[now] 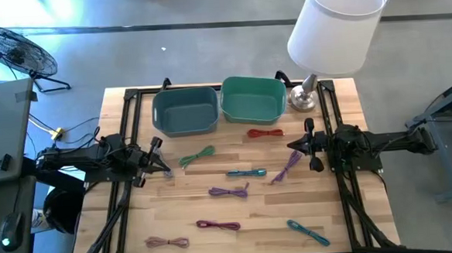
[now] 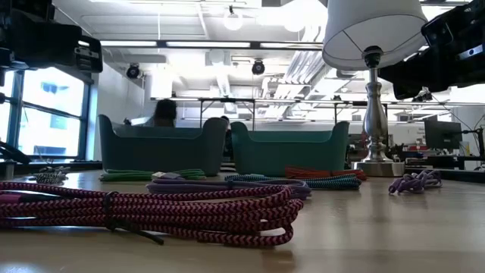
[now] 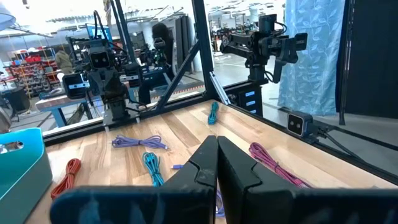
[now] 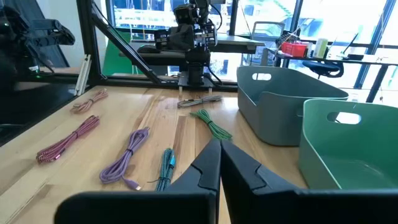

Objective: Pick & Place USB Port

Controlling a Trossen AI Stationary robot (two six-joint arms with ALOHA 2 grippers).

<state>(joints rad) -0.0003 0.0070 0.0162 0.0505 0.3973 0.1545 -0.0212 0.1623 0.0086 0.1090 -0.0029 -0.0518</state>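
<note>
Left gripper: I saw it at the table's left edge, fingers pressed together, empty.
Right gripper: right edge, fingers together, empty.
Cables: I saw the green cable just beside the left gripper, purple cable just beside the right.
Unclear: I couldn't make out connectors.

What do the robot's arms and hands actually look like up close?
Both arms are dark, nearly black, built of chunky jointed segments with black cables trailing along them. The left hand and right hand each end in two flat, angular, wedge-shaped black fingers. I see no readable markings or coverings on them.
</note>
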